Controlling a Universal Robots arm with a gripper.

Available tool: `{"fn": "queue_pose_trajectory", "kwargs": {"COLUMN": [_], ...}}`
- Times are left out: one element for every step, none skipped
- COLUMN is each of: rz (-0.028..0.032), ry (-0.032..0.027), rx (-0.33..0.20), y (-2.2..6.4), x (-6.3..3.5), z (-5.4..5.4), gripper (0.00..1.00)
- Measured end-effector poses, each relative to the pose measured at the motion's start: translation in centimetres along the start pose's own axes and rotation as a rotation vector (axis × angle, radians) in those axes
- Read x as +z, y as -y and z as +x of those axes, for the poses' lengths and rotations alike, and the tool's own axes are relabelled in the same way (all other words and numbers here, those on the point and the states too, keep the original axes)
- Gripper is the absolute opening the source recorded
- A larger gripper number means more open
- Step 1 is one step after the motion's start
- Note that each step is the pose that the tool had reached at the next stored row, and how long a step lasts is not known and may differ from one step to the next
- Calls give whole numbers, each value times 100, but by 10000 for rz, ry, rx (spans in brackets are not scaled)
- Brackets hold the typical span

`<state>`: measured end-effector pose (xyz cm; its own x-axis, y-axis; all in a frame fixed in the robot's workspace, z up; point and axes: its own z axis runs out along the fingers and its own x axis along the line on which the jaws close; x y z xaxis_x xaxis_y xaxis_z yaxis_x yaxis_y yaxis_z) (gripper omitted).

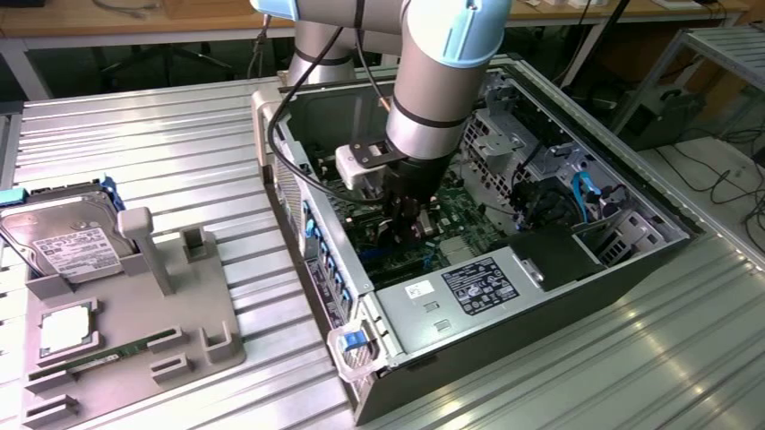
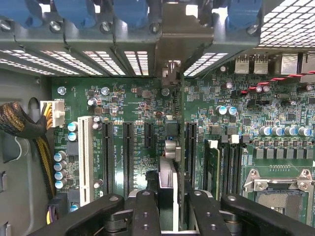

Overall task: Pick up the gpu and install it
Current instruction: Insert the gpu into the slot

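My gripper [image 1: 408, 231] is down inside the open computer case [image 1: 597, 269], over the green motherboard [image 1: 460, 199]. It is shut on the gpu [image 1: 400, 242], a dark card held on edge. In the wrist view the gpu [image 2: 171, 162] runs edge-on from between my black fingers [image 2: 146, 212] toward the rear slot openings, its metal bracket [image 2: 170, 73] up against the case's back wall. The card stands over the motherboard [image 2: 142, 98], between the black expansion slots [image 2: 128, 157] and a further slot [image 2: 191, 147]. I cannot tell whether its edge is seated in a slot.
A grey fixture [image 1: 179, 305] on the exterior view's left holds a silver hard drive [image 1: 66, 237], a green memory stick [image 1: 114, 351] and a small square chip [image 1: 66, 327]. Inside the case are a white slot [image 2: 86, 157], braided cables [image 2: 22, 125], a CPU socket [image 2: 278, 189] and blue latches [image 1: 325, 269].
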<state>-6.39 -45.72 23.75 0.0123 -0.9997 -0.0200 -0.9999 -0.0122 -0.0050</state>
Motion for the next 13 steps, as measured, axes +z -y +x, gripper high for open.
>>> {"fn": "queue_pose_trajectory", "kwargs": {"rz": [0,0,0,0,0,0,0,2,2,2,2,2,2], "ry": [0,-1,-1,0,0,-1,0,-1,-1,0,-1,-1,-1], "rx": [-1,-1,-1,-1,-1,14,52,105,119,120,120,121,120], "y": [0,0,0,0,0,0,0,0,0,0,0,0,0], "x": [0,0,0,0,0,0,0,0,0,0,0,0,1], "z": [0,0,0,0,0,0,0,0,0,0,0,0,0], "gripper": [28,28,28,28,28,28,28,28,28,28,28,28,28]}}
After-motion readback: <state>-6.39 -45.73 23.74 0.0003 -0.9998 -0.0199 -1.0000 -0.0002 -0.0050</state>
